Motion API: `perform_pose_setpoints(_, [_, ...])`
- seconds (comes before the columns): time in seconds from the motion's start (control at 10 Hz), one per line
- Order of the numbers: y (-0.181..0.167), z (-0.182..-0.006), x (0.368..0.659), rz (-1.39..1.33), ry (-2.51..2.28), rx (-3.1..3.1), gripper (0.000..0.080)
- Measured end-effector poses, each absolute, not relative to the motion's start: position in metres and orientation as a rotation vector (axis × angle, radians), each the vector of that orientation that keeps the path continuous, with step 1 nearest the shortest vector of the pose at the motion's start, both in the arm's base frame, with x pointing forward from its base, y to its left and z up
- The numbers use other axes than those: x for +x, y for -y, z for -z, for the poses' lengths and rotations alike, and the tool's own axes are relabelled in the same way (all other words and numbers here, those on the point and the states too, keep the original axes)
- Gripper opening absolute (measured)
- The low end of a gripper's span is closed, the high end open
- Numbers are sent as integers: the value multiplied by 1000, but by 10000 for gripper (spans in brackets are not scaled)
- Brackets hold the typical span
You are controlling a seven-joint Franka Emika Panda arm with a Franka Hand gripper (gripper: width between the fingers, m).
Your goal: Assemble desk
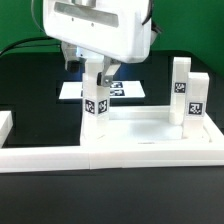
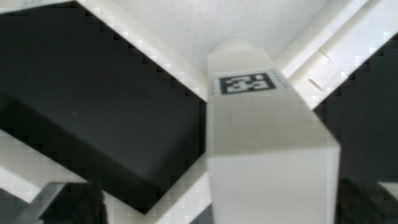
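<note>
The white tabletop lies flat on the black table. Three white legs with square tags stand upright on it. One leg is at the corner on the exterior view's left. Two more stand on the exterior view's right. My gripper hangs over the left leg, open, with its fingers reaching down on either side of the leg's top. In the wrist view that leg runs up between the dark fingers, with a gap beside it. My gripper holds nothing.
A long white border rail runs along the front of the table, with a short end piece at the exterior view's left. The marker board lies flat behind the tabletop. A green backdrop stands at the rear.
</note>
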State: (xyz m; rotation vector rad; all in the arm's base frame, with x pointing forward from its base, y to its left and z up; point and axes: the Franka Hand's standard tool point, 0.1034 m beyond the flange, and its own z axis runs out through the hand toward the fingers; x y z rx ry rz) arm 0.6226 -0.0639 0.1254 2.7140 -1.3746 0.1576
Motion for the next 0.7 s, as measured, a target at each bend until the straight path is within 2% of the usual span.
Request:
perform_pose_setpoints(0.3, [54,-115,626,-193,1422,2684,648])
perform_pose_setpoints(0.5, [56,-115,626,-198,1462,2663,619])
perform_pose_setpoints(0.6, [56,-115,626,-200,1512,2638,434])
perform_pose_setpoints(0.7, [56,-115,626,-207,1622,2578,434])
